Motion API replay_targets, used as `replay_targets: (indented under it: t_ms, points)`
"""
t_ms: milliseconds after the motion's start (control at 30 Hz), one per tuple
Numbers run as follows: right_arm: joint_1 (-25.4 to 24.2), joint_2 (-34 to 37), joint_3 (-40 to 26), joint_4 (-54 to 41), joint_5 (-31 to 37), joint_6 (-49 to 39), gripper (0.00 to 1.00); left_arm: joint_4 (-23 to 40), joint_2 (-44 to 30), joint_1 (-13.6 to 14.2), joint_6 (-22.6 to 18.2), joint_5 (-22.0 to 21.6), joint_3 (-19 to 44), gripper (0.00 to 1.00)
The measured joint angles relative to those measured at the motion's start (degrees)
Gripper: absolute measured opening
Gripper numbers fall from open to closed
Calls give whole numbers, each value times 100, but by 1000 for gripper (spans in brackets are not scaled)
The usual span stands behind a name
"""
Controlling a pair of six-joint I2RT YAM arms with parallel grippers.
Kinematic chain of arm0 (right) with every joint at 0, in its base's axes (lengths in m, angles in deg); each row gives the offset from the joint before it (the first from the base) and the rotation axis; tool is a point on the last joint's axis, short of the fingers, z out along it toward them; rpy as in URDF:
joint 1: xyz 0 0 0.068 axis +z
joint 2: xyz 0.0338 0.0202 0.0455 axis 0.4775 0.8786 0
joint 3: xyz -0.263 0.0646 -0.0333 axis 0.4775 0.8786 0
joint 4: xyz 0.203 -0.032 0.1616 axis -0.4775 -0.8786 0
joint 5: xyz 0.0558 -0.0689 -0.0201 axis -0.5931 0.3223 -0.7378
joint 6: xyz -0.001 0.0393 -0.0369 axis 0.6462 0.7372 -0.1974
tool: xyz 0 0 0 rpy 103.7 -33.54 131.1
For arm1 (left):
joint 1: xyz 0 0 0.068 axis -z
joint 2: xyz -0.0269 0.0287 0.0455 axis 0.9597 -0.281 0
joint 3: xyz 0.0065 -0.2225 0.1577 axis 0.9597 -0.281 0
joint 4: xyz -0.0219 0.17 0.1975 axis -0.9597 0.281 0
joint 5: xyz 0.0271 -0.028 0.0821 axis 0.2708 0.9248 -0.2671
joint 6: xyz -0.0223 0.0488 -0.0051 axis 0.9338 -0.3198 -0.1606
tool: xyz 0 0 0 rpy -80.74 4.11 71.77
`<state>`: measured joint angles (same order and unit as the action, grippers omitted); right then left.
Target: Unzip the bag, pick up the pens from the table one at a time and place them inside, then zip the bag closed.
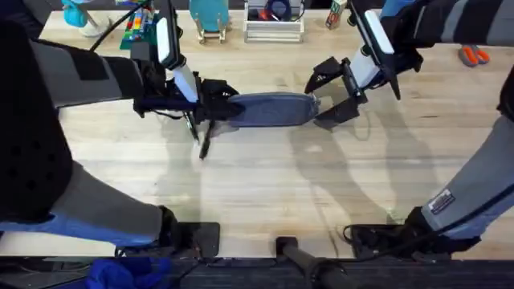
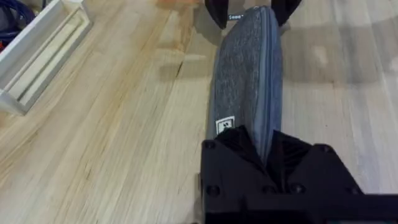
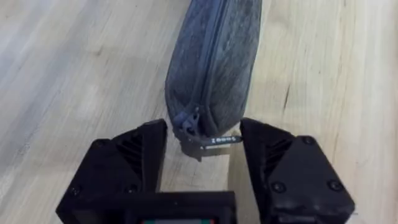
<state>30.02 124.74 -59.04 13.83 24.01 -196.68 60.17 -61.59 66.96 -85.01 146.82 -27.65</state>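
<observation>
**Both end effectors at the bag's ends**

I saw my left end effector (image 1: 210, 107) pinching the bag's (image 1: 273, 109) left end, fingers pressed onto the fabric. The bag lay zipped on the worktop (image 1: 265, 185), nearer its far edge. My right end effector (image 3: 202, 155) stood spread around the zipper pull (image 3: 214, 140) at the right end.

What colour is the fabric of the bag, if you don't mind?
Heathered blue-grey on the bag, clearest in the left wrist view.
</observation>
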Motion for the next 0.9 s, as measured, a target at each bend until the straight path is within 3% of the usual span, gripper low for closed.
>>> replay_targets:
  t_ms: [133, 400, 900]
  points:
    - [0, 1, 0, 3, -2, -1, 668, 0, 0, 0, 0, 0, 0, 45]
    - [-17, 0, 0, -8, 2, -2, 462, -6, 0, 0, 0, 0, 0, 45]
    - [-297, 0, 0, -164, -183, -2, 285, -7, 0, 0, 0, 0, 0, 43]
